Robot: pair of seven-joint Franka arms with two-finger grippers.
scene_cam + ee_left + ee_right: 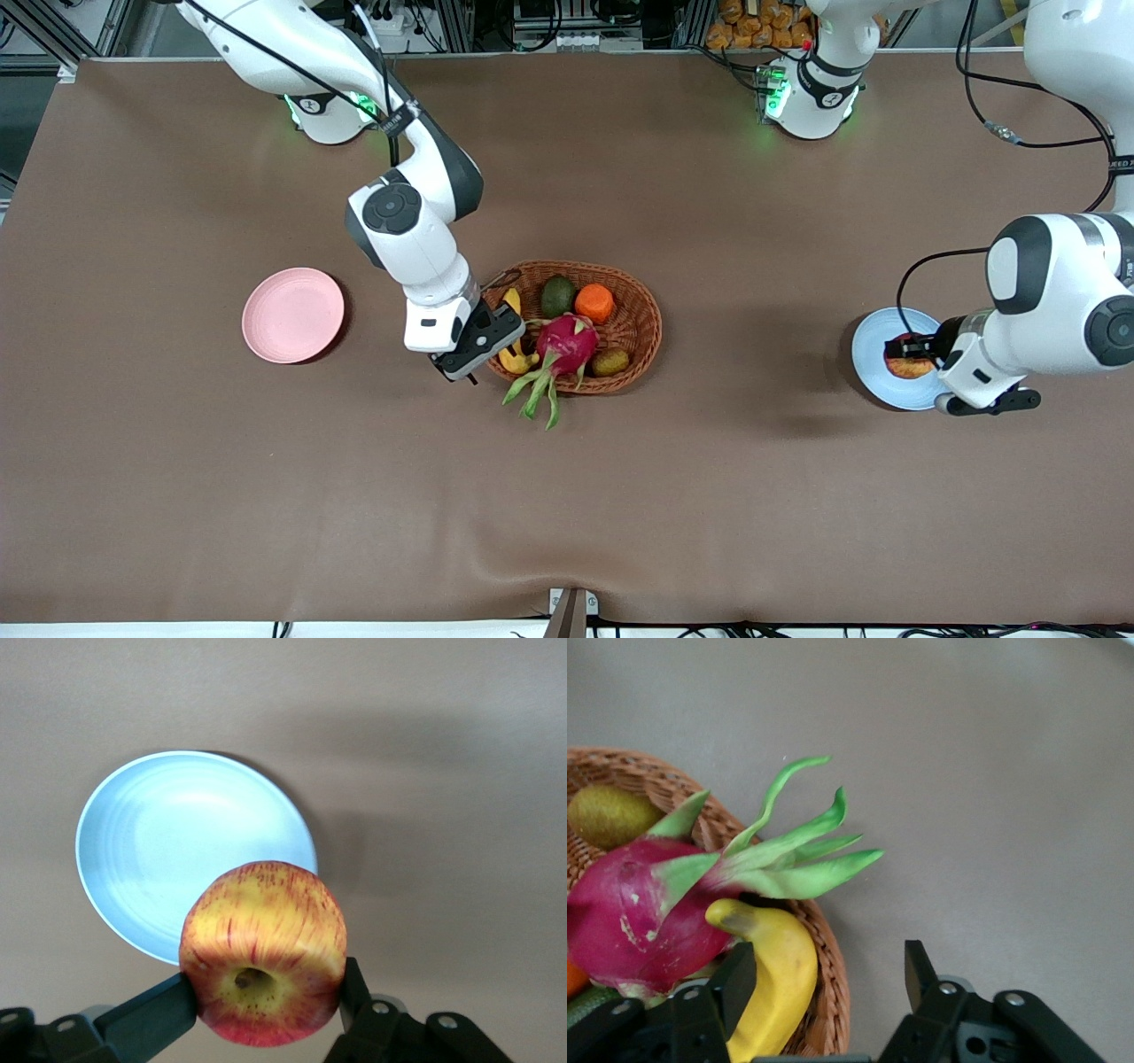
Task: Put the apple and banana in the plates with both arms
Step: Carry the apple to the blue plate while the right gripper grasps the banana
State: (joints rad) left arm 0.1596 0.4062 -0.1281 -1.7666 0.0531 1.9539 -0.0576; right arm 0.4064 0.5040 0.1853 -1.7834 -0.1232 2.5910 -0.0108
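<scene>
The left pincer [261, 1005] is clamped on the apple [263, 952], a finger pressed against each side of the fruit, and holds it up in the air over the light blue plate [873, 350], which lies on the brown surface [709, 496] toward the left arm's end. The apple, red with yellow patches, shows its stem hollow to the left wrist view. The right pincer [824, 979] is up in the air over the brown wicker basket [633, 301] in the middle of the surface, at the rim toward the right arm's end; its fingers stand apart above the banana [775, 979] and the rim, without a grip yet. The banana rests in the basket just inside that rim, touching the magenta dragon fruit [567, 344], whose green leaves hang over the basket's edge. An orange [594, 302], a dark green fruit [557, 295] and a brownish kiwi [610, 361] lie in the basket too. The pale pink plate [293, 315] sits bare toward the right arm's end, apart from the basket.
</scene>
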